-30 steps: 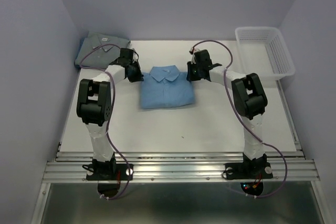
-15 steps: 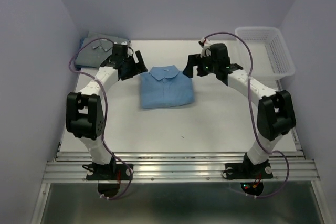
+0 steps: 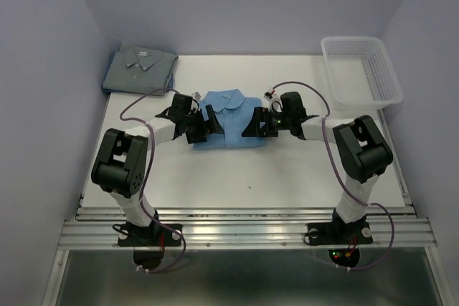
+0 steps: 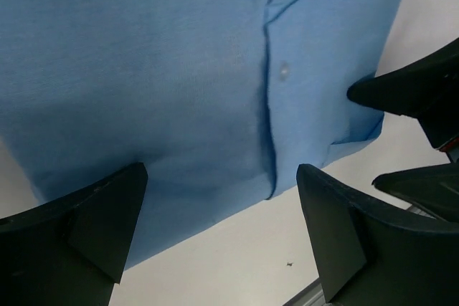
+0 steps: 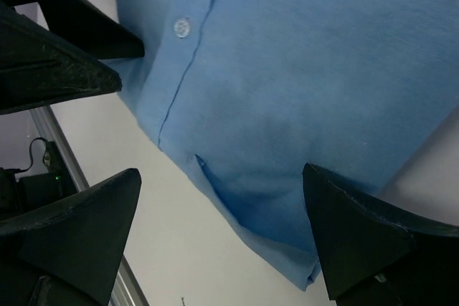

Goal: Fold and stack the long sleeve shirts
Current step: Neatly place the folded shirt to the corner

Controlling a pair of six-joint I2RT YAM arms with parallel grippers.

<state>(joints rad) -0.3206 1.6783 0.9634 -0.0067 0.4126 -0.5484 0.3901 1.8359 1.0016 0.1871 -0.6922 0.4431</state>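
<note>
A folded light sky-blue long sleeve shirt (image 3: 228,109) lies collar-back in the middle of the table. My left gripper (image 3: 207,124) hovers open over its lower left side, and my right gripper (image 3: 253,125) hovers open over its lower right side, the two facing each other. In the left wrist view the shirt (image 4: 179,69) and its front hem fill the space between my fingers (image 4: 93,227). The right wrist view shows the shirt (image 5: 301,84) and its hem corner between my fingers (image 5: 358,241). A folded grey-blue shirt (image 3: 140,68) with a white neck label rests at the back left.
A white plastic mesh basket (image 3: 374,88) stands at the back right corner. The table's metal rail (image 3: 244,227) runs along the near edge. Purple walls close in the left, right and back sides.
Both grippers let go of the blue shirt's shoulders and opened. Both arms then swung from beside the collar toward the near side, down to the shirt's lower corners.
</note>
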